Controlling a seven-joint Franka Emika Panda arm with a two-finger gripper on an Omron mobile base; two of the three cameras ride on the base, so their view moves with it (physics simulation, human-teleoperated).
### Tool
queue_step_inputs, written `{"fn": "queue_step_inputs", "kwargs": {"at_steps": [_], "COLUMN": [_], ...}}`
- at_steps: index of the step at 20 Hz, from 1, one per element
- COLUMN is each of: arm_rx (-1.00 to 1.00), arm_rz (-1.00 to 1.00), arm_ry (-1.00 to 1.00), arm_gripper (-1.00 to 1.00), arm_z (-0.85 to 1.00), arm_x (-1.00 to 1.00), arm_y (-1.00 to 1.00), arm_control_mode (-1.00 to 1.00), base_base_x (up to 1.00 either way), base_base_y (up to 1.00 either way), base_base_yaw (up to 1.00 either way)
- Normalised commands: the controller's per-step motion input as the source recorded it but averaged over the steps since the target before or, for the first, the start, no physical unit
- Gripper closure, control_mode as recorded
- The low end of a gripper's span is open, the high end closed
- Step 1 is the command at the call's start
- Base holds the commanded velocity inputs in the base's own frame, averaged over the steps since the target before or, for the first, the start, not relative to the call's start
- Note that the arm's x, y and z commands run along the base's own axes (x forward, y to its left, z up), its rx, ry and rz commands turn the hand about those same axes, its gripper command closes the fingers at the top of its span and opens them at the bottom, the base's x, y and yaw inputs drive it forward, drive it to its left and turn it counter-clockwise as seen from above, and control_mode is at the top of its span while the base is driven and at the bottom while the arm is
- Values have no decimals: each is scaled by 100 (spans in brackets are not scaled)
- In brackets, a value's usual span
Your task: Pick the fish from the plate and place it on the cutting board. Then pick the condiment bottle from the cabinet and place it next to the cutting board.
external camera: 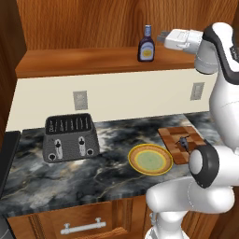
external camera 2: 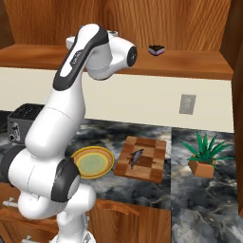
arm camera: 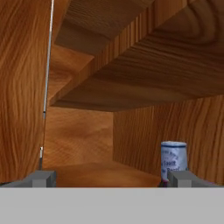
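Observation:
The small dark grey fish (external camera: pixel 183 141) (external camera 2: pixel 136 158) lies on the checkered cutting board (external camera: pixel 173 135) (external camera 2: pixel 154 166). Left of the board sits the yellow plate (external camera: pixel 150 159) (external camera 2: pixel 92 162), with nothing on it. The dark condiment bottle (external camera: pixel 146 44) stands upright on the cabinet shelf (external camera: pixel 70 63). My gripper (external camera: pixel 161 37) is up at shelf height just right of the bottle, open and holding nothing. In the hand view the bottle (arm camera: pixel 173 158) stands behind the right fingertip (arm camera: pixel 180 177), off to one side of the gripper (arm camera: pixel 111 179).
A dark toaster (external camera: pixel 71 137) stands on the marble counter (external camera: pixel 102 177) at left. A small black-and-pink object (external camera 2: pixel 156 50) rests on the shelf further right. A potted plant (external camera 2: pixel 204 154) stands right of the board. Cabinet walls (arm camera: pixel 22 87) close in around the hand.

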Motion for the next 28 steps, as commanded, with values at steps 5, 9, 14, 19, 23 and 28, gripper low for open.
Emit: {"fn": "queue_step_inputs", "kwargs": {"at_steps": [5,9,14,19,23,28], "arm_rx": [0,0,0,0,0,0], "arm_rz": [-1,-1,-1,-1,-1,-1], "arm_ry": [0,0,0,0,0,0], "arm_gripper": [-100,-100,-100,-100,-100,-100], "arm_z": [0,0,0,0,0,0], "arm_x": [12,12,13,13,11,6], "arm_y": [0,0,1,1,0,3], "arm_control_mode": [-100,-100,-100,-100,-100,-100], "base_base_x": [0,0,0,0,0,0], "base_base_y": [0,0,0,0,0,0], "base_base_yaw": [0,0,0,0,0,0]}}
